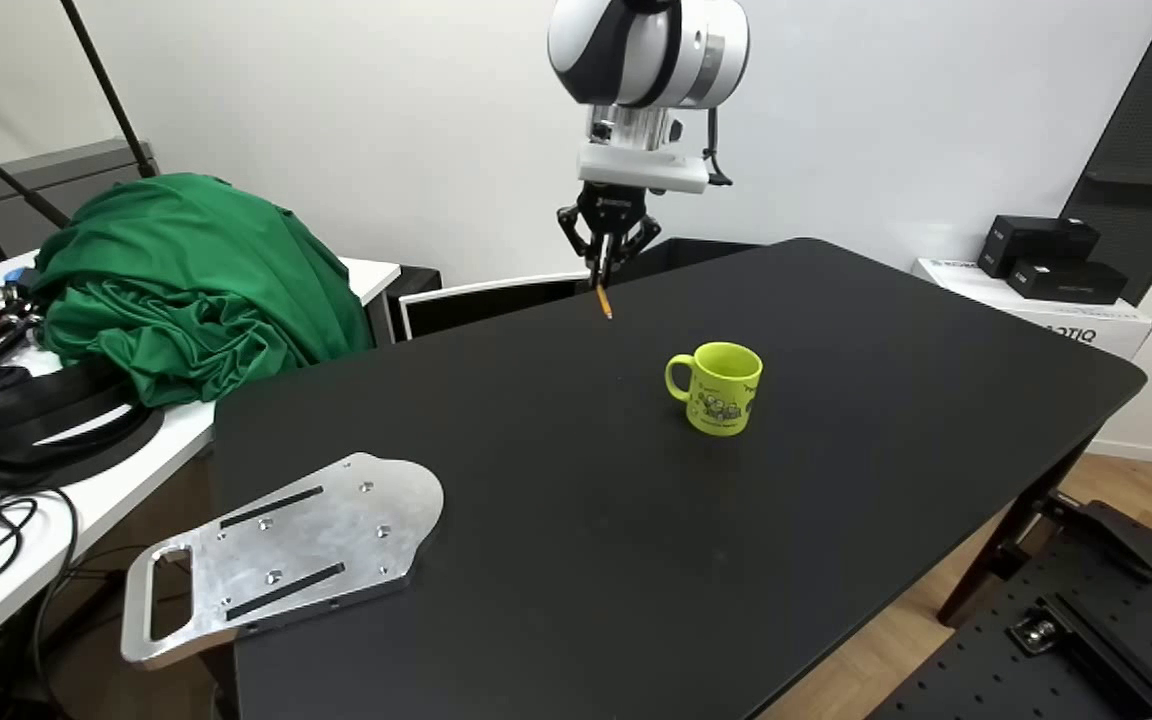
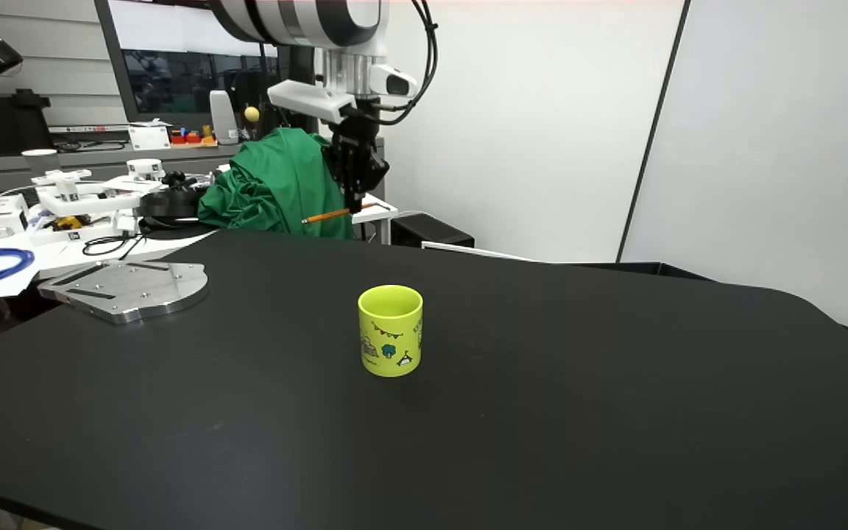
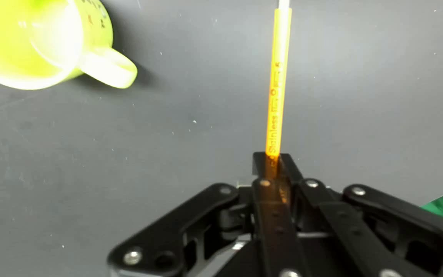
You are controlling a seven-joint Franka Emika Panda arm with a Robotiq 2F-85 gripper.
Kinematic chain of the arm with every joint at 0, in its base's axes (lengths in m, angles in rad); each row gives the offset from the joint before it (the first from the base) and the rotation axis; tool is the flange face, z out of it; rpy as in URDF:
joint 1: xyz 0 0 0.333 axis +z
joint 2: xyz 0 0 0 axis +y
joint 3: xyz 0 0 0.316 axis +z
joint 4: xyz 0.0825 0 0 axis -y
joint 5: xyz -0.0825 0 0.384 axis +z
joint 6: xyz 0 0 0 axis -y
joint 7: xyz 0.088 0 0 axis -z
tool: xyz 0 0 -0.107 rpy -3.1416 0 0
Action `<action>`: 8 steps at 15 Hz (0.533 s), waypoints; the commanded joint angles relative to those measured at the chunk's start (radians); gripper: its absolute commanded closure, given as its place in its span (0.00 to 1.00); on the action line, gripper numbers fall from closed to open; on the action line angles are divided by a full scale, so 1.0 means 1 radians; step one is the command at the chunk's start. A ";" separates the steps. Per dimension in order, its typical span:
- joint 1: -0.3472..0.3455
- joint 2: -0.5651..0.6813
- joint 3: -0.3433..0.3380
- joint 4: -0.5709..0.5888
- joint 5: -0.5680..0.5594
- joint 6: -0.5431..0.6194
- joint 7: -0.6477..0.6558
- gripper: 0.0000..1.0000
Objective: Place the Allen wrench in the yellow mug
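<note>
The pick-up half of the task looks done. The claw [image 1: 599, 280] is clamped on the Allen wrench [image 3: 278, 88], its jaws pressed in from both sides, and holds it up clear of the counter [image 1: 536, 480]; the longer part juts out free, metal tip foremost. In both exterior views the claw's lower end shows just above the line of the counter's far edge. Well in from that edge stands the yellow mug [image 1: 723, 395], upright, mouth up. A metal plate [image 1: 321, 540] overhangs the left edge, near the far left corner and well apart from the mug, so it should not get in the way.

What is left, as I judge it, is the carry and the drop. The wrench is not yet over the mug: the wrist view shows the two well apart. It is also held closer to level than upright, so it probably needs tipping to go in. Then come lowering and letting go.
</note>
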 commanded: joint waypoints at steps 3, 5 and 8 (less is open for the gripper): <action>-0.122 -0.012 0.019 0.033 0.158 -0.214 -0.053 0.98; -0.148 0.003 0.015 0.043 0.193 -0.276 -0.060 0.98; -0.178 0.028 0.012 0.056 0.232 -0.376 -0.068 0.98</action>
